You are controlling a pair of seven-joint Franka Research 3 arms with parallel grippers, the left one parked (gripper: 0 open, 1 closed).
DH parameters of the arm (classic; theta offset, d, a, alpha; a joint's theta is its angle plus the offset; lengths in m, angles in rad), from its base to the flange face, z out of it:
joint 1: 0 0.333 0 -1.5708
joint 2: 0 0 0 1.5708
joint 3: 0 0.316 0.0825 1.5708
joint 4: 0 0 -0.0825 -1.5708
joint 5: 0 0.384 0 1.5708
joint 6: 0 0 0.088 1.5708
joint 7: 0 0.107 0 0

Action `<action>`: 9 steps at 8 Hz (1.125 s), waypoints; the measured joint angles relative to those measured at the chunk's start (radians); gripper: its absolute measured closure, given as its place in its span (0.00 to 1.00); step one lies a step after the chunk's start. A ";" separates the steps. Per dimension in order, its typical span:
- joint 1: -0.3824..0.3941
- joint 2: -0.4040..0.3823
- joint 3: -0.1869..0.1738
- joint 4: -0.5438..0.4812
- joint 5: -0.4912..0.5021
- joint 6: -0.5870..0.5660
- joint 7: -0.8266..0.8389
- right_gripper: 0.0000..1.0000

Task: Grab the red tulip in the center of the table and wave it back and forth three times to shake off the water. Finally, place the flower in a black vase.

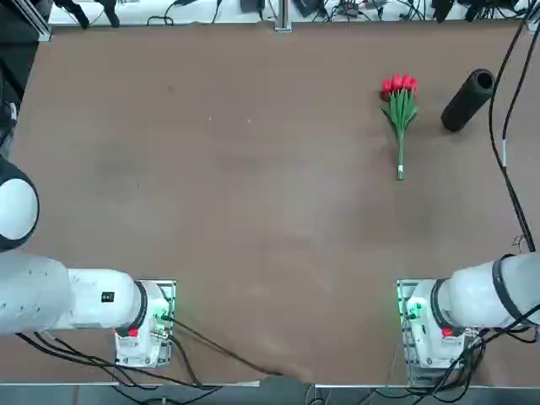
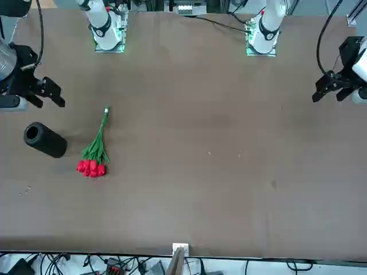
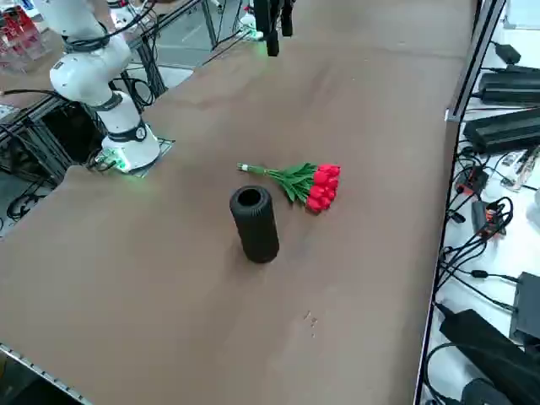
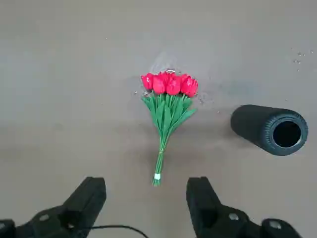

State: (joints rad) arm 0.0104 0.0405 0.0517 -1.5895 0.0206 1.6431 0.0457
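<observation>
One red tulip bunch [image 4: 167, 106] flat on the brown table [image 4: 59, 124], the right gripper [image 4: 146, 191] high above it, jaws wide open.

A white bench [image 3: 460, 373] is covered with lots of stuff. A long black box [image 3: 506, 133] lies on the white bench, and so does a dark gray box [image 3: 528, 308]. A big black block [image 3: 489, 350] is on the white bench too. Thin black wires [image 3: 466, 251] loop and tangle all over the white bench. A shiny metal post [image 2: 176, 262] stands at the white bench's edge. Some tiny clear drops [image 3: 310, 319] sit off the white bench. Clear and red plastic things [image 3: 21, 38] are well apart from the white bench.
</observation>
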 joint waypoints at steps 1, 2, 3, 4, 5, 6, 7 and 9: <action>0.000 0.000 0.000 0.000 0.000 0.000 0.000 0.00; 0.000 0.000 0.000 0.000 0.000 0.000 0.000 0.00; 0.000 0.000 0.000 0.000 0.000 -0.011 -0.001 0.00; 0.000 0.000 0.000 0.000 0.000 -0.038 -0.001 0.00; 0.000 0.001 0.000 0.001 0.000 -0.091 -0.001 0.00; 0.000 0.006 0.000 -0.001 0.000 -0.174 0.000 0.00; -0.003 0.013 0.000 -0.002 0.000 -0.252 0.000 0.00; -0.022 0.040 -0.001 -0.009 0.000 -0.377 0.000 0.00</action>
State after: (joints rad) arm -0.0118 0.0810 0.0503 -1.5987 0.0202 1.2662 0.0461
